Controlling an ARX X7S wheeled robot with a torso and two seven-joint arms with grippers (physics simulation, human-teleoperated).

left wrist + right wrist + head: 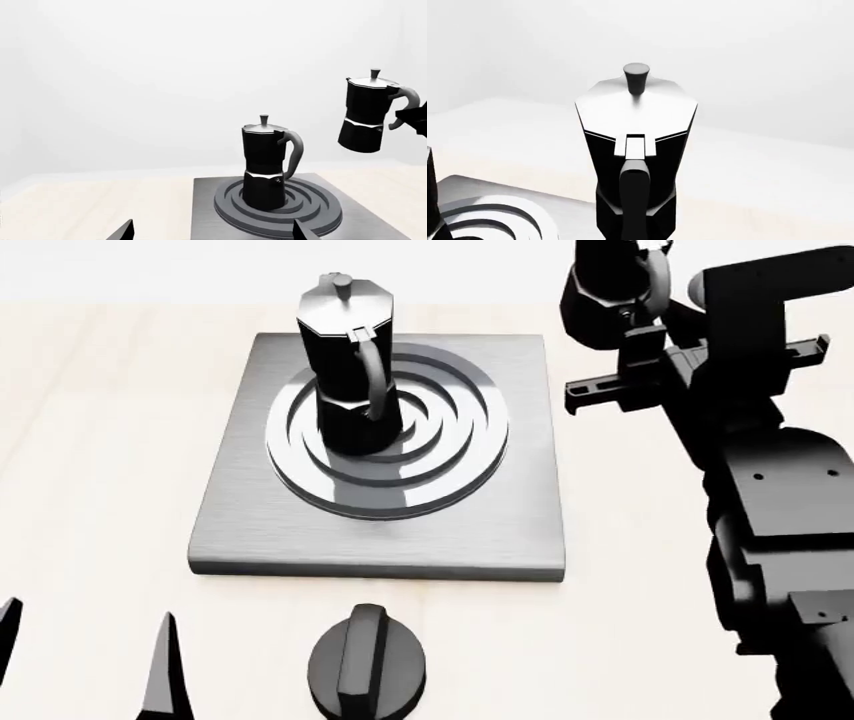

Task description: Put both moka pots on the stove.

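Hanging from right fingers (638, 335): second moka pot (365, 115).

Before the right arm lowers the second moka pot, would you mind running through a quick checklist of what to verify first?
1. First moka pot upright on the burner: ok.
2. Second moka pot held by the right gripper at its handle: ok; it hangs clear above the table, slightly tilted.
3. Free space on the stove for it: ok on the slab; the ring's middle is taken, so it must go beside the first pot.
4. Second pot over the stove: not ok; it hangs off to the side, not over the slab.
5. Left gripper clear of the stove: ok; open, near the dial knob.
6. Grip firmness: cannot tell.
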